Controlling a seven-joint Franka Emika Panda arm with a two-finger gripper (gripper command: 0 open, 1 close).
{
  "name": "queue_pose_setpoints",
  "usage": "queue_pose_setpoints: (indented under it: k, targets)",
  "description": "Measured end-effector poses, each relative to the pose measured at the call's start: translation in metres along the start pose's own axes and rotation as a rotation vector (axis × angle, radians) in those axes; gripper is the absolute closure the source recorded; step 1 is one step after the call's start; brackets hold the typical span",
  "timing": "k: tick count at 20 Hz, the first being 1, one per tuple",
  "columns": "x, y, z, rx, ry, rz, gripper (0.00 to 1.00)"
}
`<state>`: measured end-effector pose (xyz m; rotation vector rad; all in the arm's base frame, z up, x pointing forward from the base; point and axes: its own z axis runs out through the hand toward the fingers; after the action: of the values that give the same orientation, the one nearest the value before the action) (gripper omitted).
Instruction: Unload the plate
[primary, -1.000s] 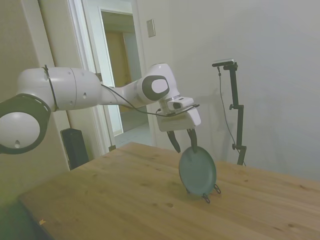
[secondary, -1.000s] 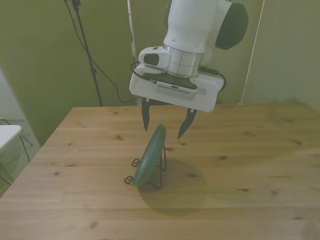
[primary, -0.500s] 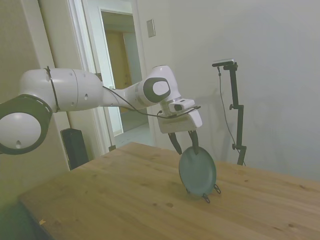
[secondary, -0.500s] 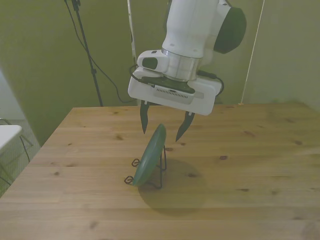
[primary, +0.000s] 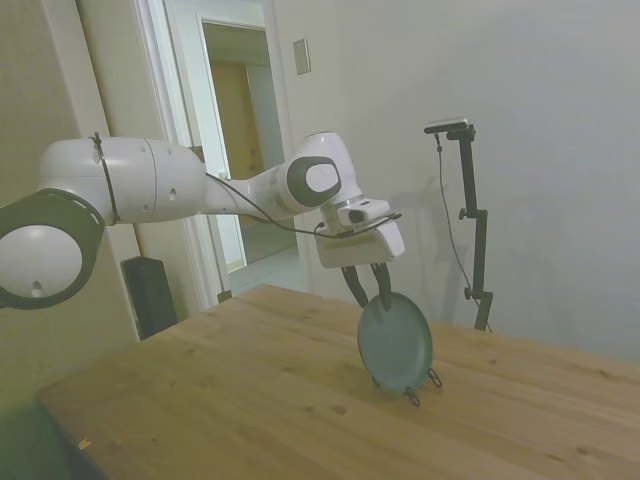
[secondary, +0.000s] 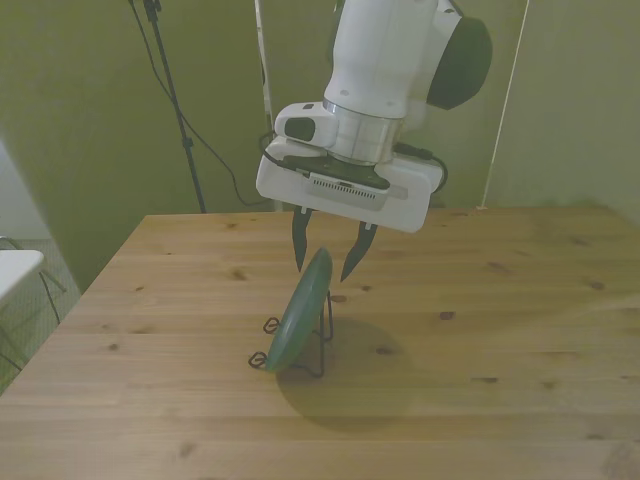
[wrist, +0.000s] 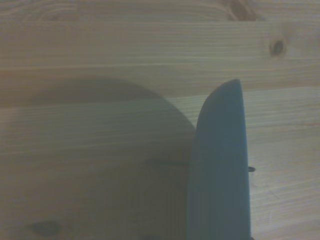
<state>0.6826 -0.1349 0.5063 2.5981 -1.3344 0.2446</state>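
Pincer narrowing on plate rim

Pincer fingers closer than half a second ago but apart, straddling top of the plate — contact unclear; plate upright in wire stand on desk — grasp imminent, probably

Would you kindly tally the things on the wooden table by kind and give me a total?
Plate: 1, grey-teal, standing on edge
Wire stand: 1, thin and dark, holding the plate
Total: 2
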Motion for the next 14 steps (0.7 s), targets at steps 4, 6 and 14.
queue_pose_setpoints:
  k: [4, 6, 14]
  targets:
    - [0.0005, 0.0001, 0.0002, 0.005, 0.004, 0.0, 1.0]
    - [0.0009, 0.0004, -0.0005, 0.007, 0.006, 0.001, 1.0]
    - [0.0036, 0.0034, -0.0001, 0.012, 0.012, 0.005, 1.0]
